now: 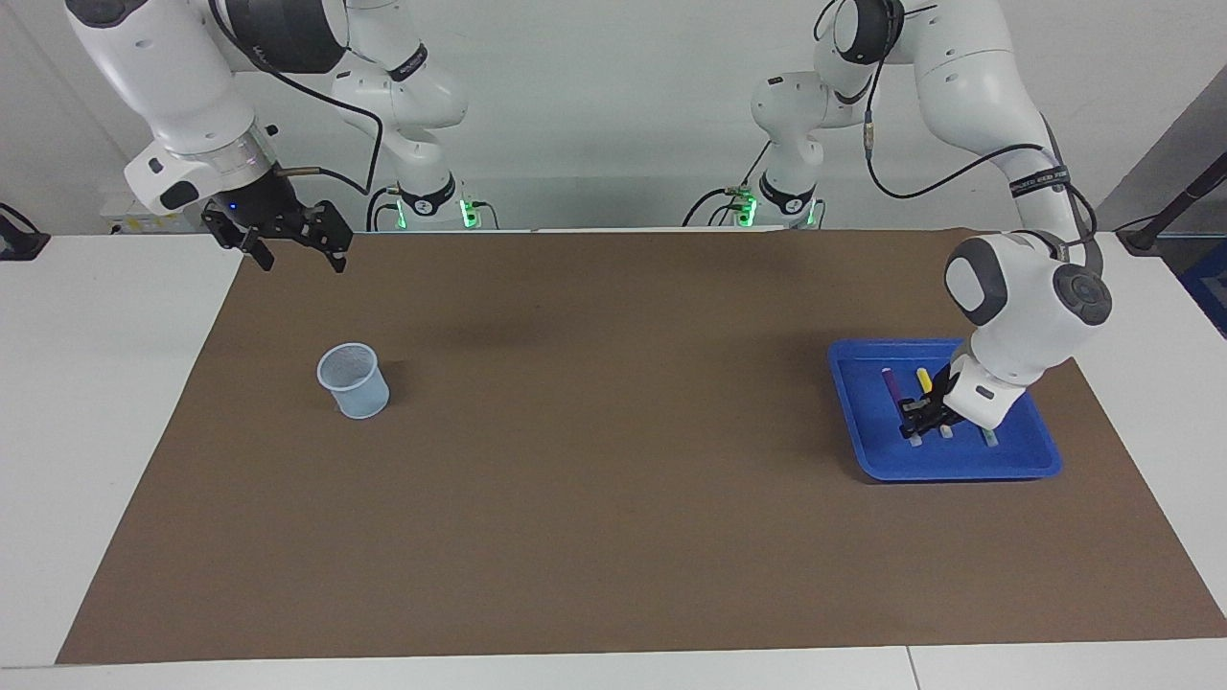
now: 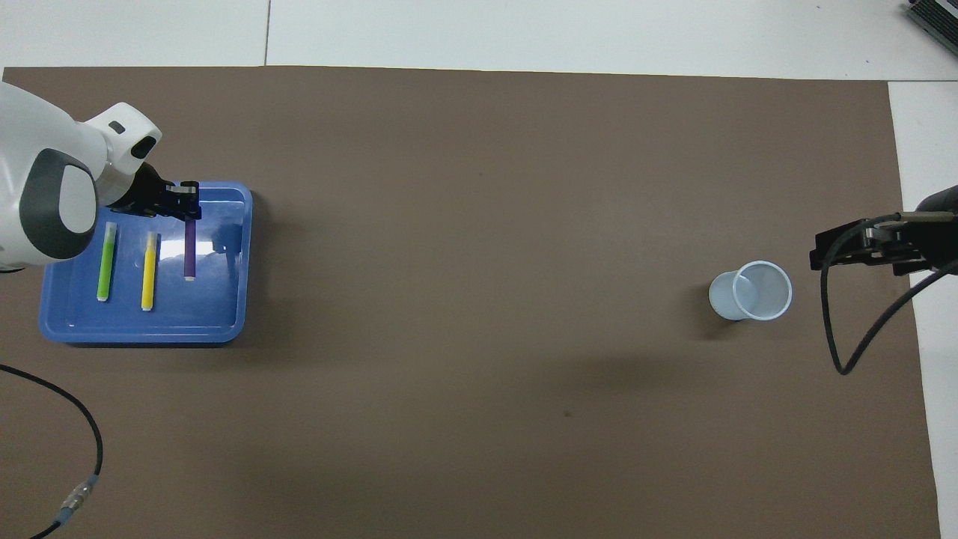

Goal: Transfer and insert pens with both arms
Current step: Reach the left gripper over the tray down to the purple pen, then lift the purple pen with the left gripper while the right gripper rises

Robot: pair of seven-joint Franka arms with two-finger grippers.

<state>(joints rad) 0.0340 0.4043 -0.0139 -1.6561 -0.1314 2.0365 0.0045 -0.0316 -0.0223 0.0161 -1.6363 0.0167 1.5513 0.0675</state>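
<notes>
The left gripper (image 1: 918, 414) is set low over the shallow blue plastic tray (image 2: 224, 329), its jaws placed about the end of the slim purple marker pen (image 2: 190, 251) that lies farther from the robots; that pen is already pinched. The pen is held up off the tray, beside the yellow marker pen (image 2: 149, 269), with the green marker pen (image 2: 107, 262) next along toward the left arm's end of the tray. For a clean pick-up, the fingers are best kept closed across the purple barrel, the yellow neighbour left untouched, and the pen lifted straight up clear of the tray's rim. The right gripper (image 1: 292, 244) is held aloft with its jaws spread, well apart from the tray, waiting near the pale translucent plastic cup (image 1: 354, 380).
</notes>
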